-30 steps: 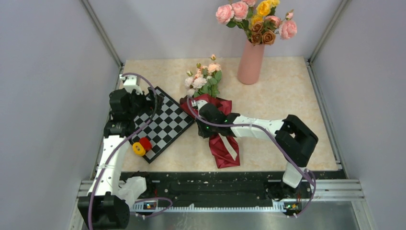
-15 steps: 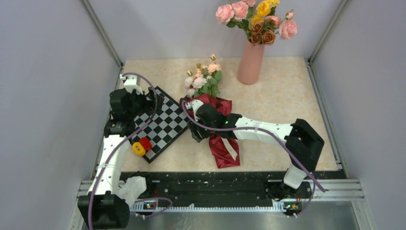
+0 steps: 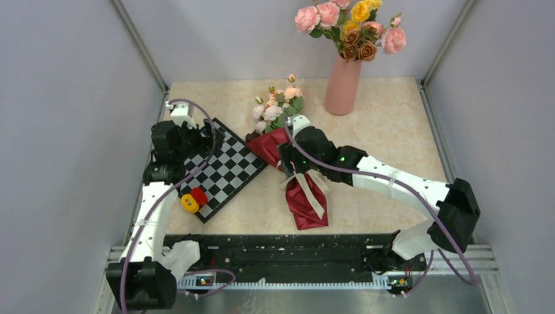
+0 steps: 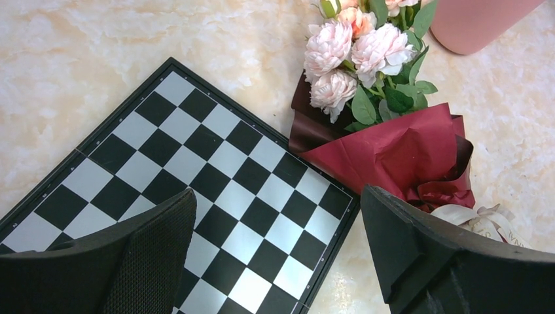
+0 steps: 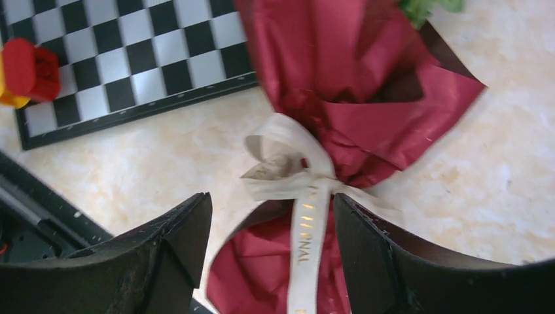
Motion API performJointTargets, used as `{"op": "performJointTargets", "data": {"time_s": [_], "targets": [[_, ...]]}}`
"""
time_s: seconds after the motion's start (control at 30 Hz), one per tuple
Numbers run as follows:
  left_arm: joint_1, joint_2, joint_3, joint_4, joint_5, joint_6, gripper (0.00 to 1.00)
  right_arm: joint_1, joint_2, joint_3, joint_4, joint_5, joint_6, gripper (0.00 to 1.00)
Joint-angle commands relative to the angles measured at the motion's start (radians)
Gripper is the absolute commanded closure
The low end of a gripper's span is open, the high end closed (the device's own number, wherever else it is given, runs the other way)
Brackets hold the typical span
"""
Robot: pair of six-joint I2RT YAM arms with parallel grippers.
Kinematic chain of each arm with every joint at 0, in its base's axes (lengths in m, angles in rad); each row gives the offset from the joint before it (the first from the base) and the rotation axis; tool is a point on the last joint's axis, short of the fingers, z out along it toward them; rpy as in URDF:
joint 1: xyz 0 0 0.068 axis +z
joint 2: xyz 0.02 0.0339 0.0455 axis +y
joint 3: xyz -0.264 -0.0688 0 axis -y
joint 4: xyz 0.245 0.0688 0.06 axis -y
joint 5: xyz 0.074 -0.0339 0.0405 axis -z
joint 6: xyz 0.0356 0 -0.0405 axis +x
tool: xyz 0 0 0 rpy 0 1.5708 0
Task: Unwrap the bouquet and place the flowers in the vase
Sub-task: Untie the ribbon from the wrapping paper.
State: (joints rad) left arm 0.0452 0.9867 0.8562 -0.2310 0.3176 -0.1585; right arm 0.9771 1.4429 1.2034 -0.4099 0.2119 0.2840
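The bouquet lies on the table in dark red crinkled paper, its flowers pointing toward the back. A cream ribbon is tied round its waist, with one tail lying down the lower wrap. My right gripper hovers open just above the knot, its fingers either side of the tail and holding nothing; the top view shows the right gripper over the wrap's middle. My left gripper stands wide open over the chessboard, empty, left of the bouquet. The salmon-pink vase stands at the back.
The vase holds larger pink, yellow and brown roses. A red and a yellow piece sit on the chessboard's near corner. Grey walls close in both sides and the back. The black rail runs along the near edge.
My right gripper has gone from shut to open and risen from the bouquet's left side rightward and back over the ribbon. The left arm has not moved.
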Motion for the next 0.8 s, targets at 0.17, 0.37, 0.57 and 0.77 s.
{"op": "performJointTargets", "data": {"time_s": [0.17,0.37,0.57,0.77], "targets": [[-0.266,0.034,-0.019,0.02,-0.088,-0.042,0.01,-0.236,-0.175,-0.183,-0.087,-0.047,0.144,0.33],[-0.428,0.04,-0.092,0.096,-0.015,-0.292,0.01,-0.358,-0.334,-0.325,-0.089,-0.147,0.171,0.32],[-0.636,0.013,-0.125,0.219,-0.114,-0.532,0.02,-0.376,-0.387,-0.428,-0.015,-0.347,0.194,0.37],[-0.777,0.047,-0.152,0.292,-0.198,-0.667,0.03,-0.369,-0.404,-0.482,0.085,-0.529,0.201,0.47]]}}
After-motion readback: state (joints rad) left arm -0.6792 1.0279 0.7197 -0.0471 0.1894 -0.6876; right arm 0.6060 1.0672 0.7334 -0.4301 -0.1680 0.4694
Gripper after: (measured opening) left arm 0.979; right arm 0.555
